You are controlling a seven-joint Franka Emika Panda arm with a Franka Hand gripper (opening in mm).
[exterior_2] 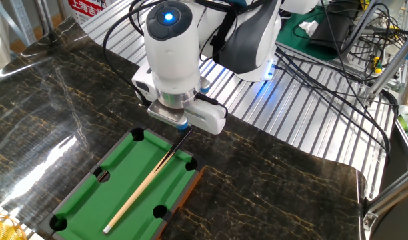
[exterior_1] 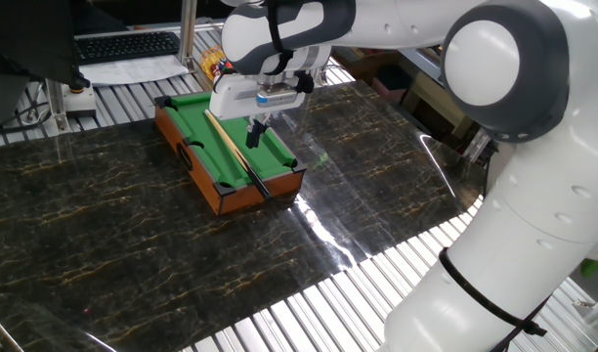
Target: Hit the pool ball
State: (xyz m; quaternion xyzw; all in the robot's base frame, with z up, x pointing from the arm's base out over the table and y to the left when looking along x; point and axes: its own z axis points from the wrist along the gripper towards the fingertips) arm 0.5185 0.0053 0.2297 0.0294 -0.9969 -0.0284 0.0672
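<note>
One cue stick (exterior_1: 234,151), one hand (exterior_1: 257,128) (seemingly closed), six pockets

A small pool table (exterior_1: 196,161) stands on the marble tabletop (exterior_1: 113,244), near its rear edge. A cue (exterior_2: 145,183) lies on the bed, running lengthwise from one end toward the other, its butt overhanging the end rail. The gripper (exterior_1: 256,133) hangs over the bed, just beside the cue. A keyboard (exterior_1: 128,44) lies well behind the table, and a pile of small balls (exterior_1: 213,64) sits between them.
</note>
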